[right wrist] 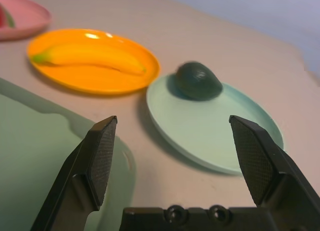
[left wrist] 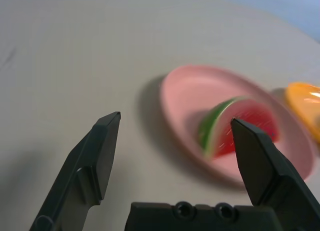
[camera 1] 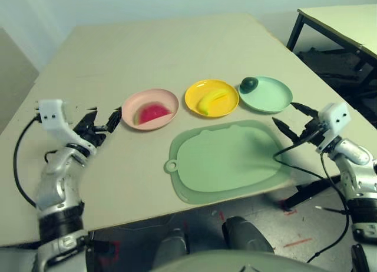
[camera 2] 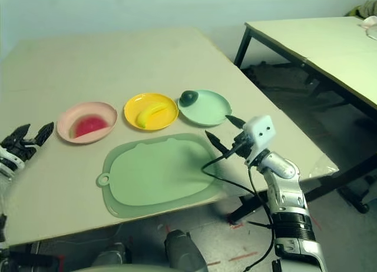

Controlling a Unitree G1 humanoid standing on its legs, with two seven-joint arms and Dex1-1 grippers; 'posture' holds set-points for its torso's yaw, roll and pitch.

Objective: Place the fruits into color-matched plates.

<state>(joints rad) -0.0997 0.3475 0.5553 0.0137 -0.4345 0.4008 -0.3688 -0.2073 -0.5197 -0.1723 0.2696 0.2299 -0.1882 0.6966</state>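
Pink, yellow and green plates each hold their matching fruit; sorting looks complete.
Left gripper point(camera 1: 101, 120) spread, empty, beside pink plate point(camera 1: 134, 101) with watermelon wedge point(camera 1: 154, 112); banana point(camera 1: 213, 99) on yellow plate point(camera 1: 197, 91); avocado point(camera 1: 249, 83) on green plate point(camera 1: 274, 95); right gripper point(camera 1: 293, 119) spread, empty. Next: probably withdrawal only.
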